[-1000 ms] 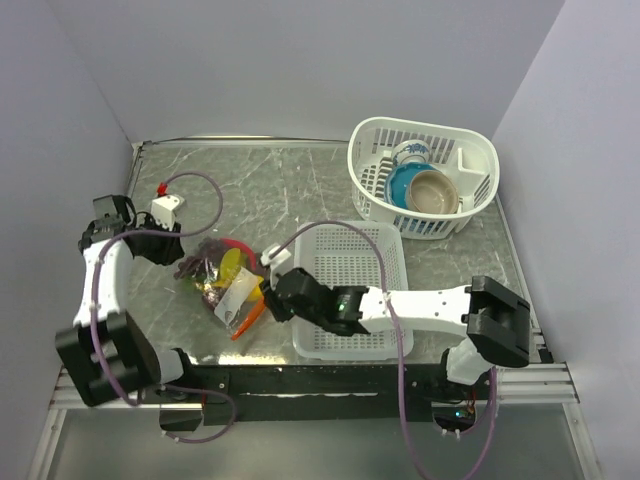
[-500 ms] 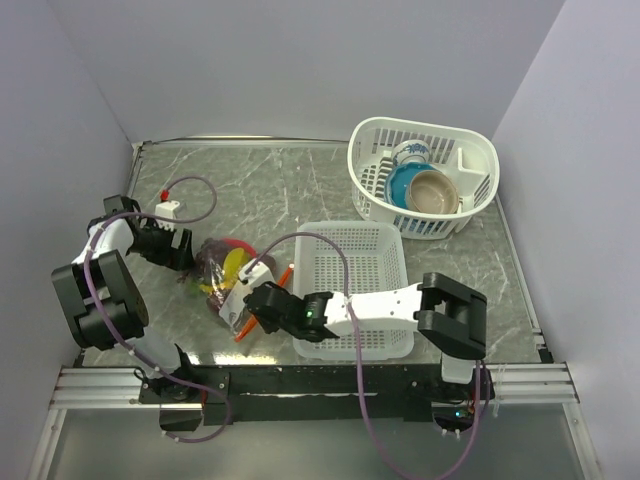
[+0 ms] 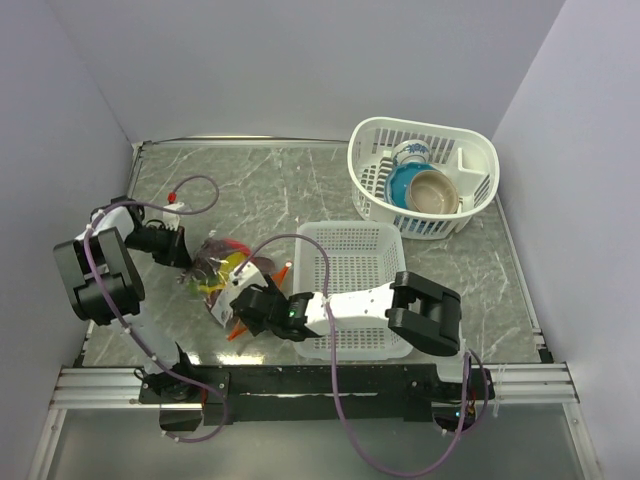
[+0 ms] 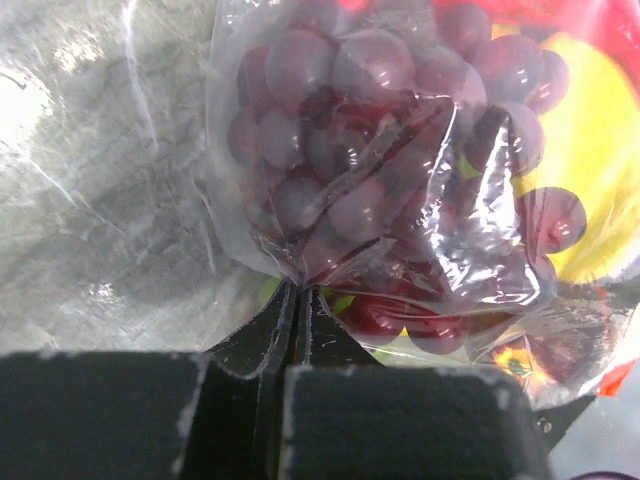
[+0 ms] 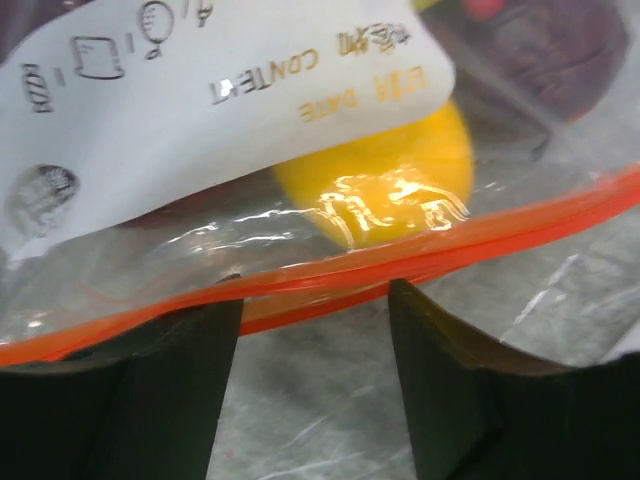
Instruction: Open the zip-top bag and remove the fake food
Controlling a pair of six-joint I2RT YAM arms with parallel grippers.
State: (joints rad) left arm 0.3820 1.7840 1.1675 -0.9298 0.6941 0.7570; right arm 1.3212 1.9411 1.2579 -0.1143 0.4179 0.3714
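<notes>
Since last frame: right tool point(image 5: 315, 300) slid left, now spread astride zipper point(image 5: 450, 250) of bag point(image 3: 215, 268); left tool point(image 4: 297, 300) pressed together, pinching bag film. Bag unopened.

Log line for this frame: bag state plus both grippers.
zip-top bag: looks zipped, fake food inside | left gripper: shut on bag edge | right gripper: open, astride zipper strip

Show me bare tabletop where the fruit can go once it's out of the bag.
Bare table lies between the back edge, the deep basket and the zip-top bag; a narrower strip runs right of the flat basket. That basket's far half is empty too. Crowded: around the bag, where the left hand and right hand both sit.
</notes>
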